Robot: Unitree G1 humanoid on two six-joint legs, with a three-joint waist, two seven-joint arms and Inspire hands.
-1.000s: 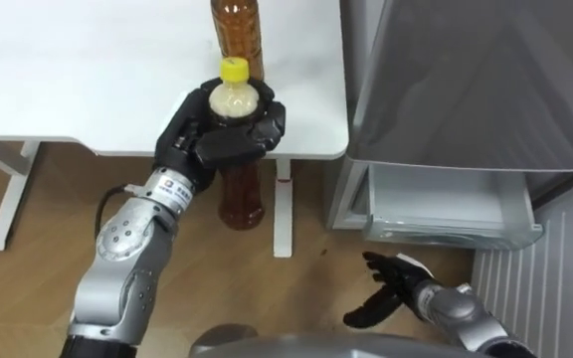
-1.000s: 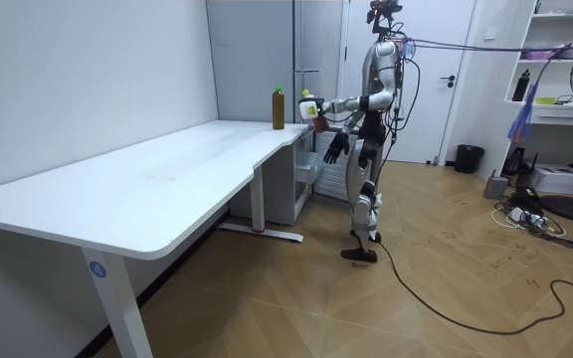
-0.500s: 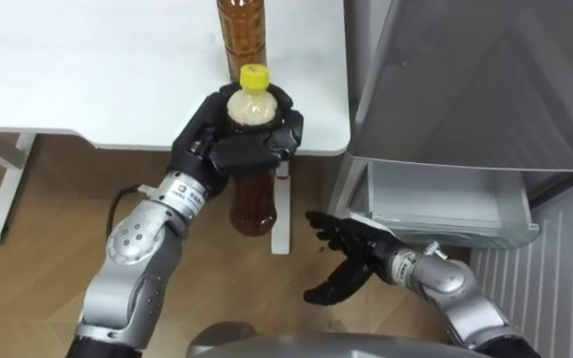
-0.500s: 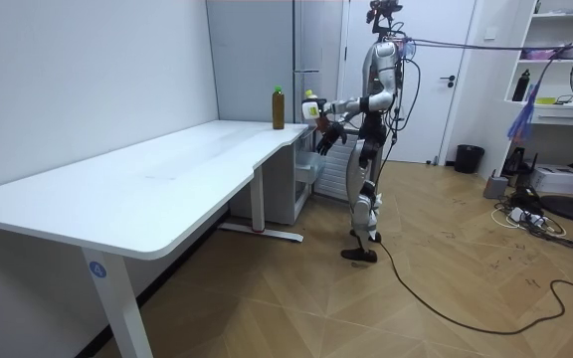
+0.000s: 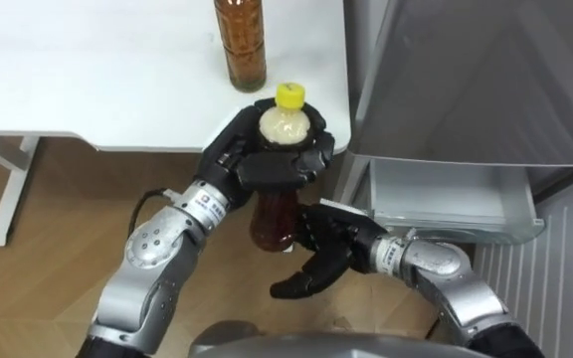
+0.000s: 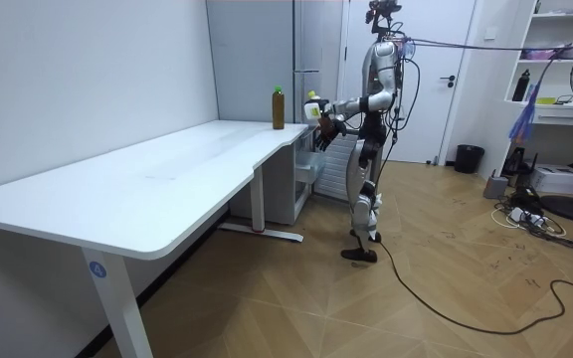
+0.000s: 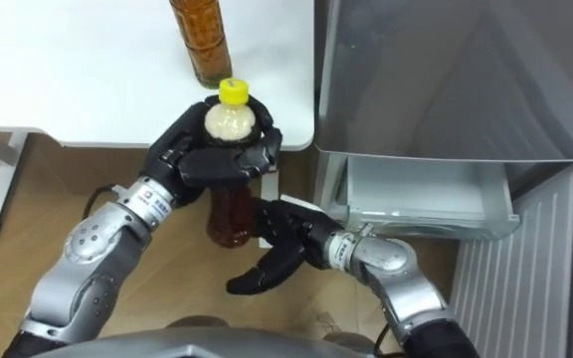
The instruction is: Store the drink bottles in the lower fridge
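Observation:
My left hand [image 5: 267,161] is shut round the neck and shoulder of a yellow-capped bottle [image 5: 273,213] of amber drink, held upright in the air just off the white table's [image 5: 88,89] right front corner. My right hand [image 5: 318,257] is open, fingers spread, right beside the bottle's lower part; I cannot tell if it touches. A second amber bottle [image 5: 241,45] stands on the table behind. The fridge's lower drawer [image 5: 446,204] stands pulled out to the right. In the room view I stand at the table's far end, held bottle [image 6: 311,103] in front of me.
The grey fridge front [image 5: 466,70] rises above the drawer, close to the table's edge. A white ribbed panel [image 5: 565,268] lies at the lower right. A white table leg [image 5: 8,194] stands at the left on the wooden floor.
My left hand has carried the bottle to the right, towards the fridge. My right hand has risen from about hip height to the bottle's lower part.

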